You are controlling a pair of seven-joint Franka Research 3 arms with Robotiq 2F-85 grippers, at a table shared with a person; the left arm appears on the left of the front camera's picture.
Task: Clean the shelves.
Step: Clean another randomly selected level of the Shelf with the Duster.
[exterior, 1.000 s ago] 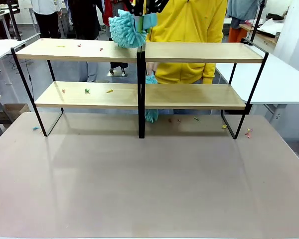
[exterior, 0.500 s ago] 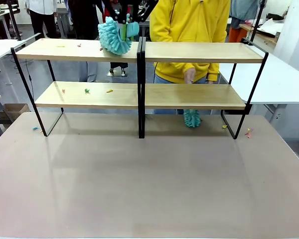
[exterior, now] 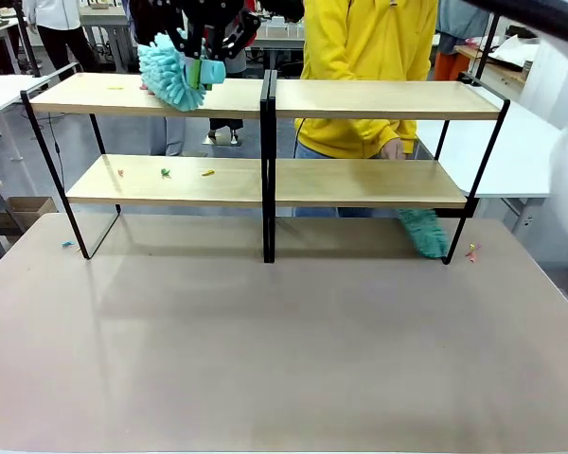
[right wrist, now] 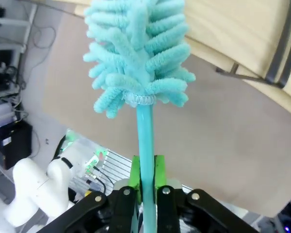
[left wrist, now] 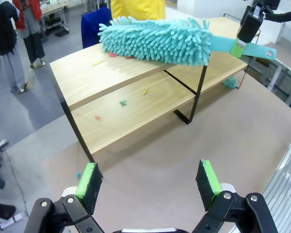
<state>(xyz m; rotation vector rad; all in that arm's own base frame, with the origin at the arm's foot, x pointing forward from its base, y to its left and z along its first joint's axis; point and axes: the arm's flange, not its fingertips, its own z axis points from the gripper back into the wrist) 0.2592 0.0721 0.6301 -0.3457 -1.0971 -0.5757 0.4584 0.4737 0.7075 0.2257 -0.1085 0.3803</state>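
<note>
The shelves stand across the far half of the table, light wood boards on a black frame. My right gripper reaches over the top left board, shut on the handle of a turquoise fluffy duster whose head rests on that board. In the right wrist view the gripper clamps the duster handle. The left wrist view shows the duster lying along the top board. My left gripper hovers open above the table, short of the shelves. Several small coloured scraps lie on the lower left board.
A person in a yellow hoodie stands behind the shelves, a hand sweeping a second teal duster on the table under the lower right board. Scraps lie by the frame feet. White tables flank both sides.
My right gripper has carried the duster leftward along the top left board. The person's teal duster has swept from the centre post to the right foot of the frame.
</note>
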